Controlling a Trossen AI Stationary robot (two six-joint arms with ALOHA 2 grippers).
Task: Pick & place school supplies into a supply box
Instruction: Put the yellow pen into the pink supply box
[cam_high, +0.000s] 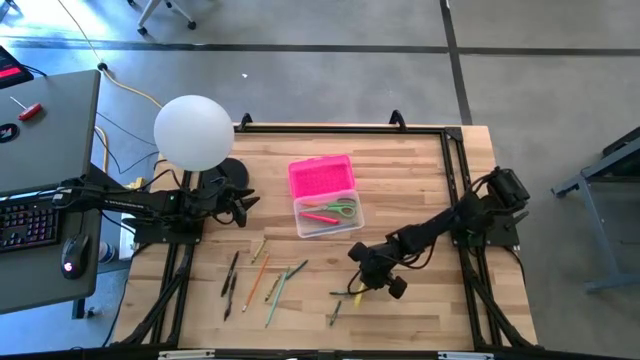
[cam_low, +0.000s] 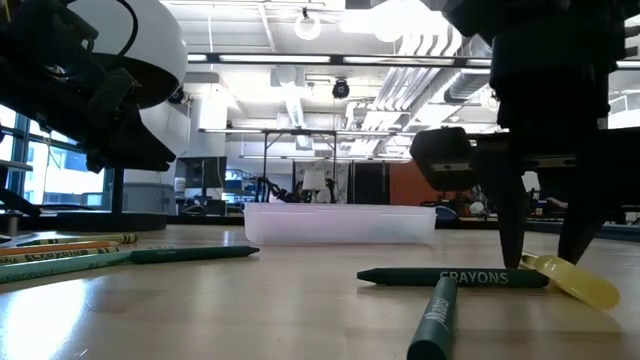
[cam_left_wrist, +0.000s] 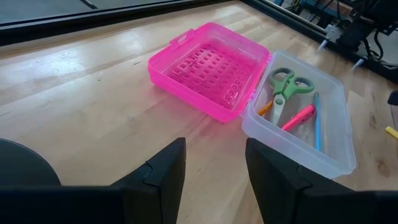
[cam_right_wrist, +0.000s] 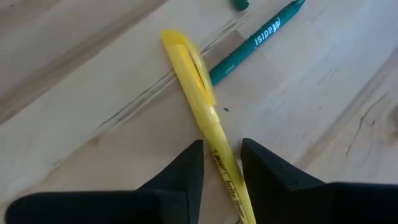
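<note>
— Green crayons (cam_low: 450, 277) lie nearest on the counter (cam_high: 420, 180); and the right gripper (cam_right_wrist: 221, 163)?
— Straddling a yellow highlighter (cam_right_wrist: 198, 93), fingers apart, not yet clamped; left gripper (cam_left_wrist: 214, 163) waits open, far left; supply box (cam_high: 325, 212) sits mid-counter, lid open.

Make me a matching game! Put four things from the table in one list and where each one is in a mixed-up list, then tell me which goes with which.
Things:
1. green-handled scissors
2. yellow plastic highlighter pen
3. bright pink textured box lid
4. left gripper

Places:
A. lying flat and open on the wooden table, beside the clear box
B. between the right gripper's two dark fingers, on the table
C. inside the clear plastic supply box
D. hovering open near the box, holding nothing

Pairs: 1-C, 2-B, 3-A, 4-D
</note>
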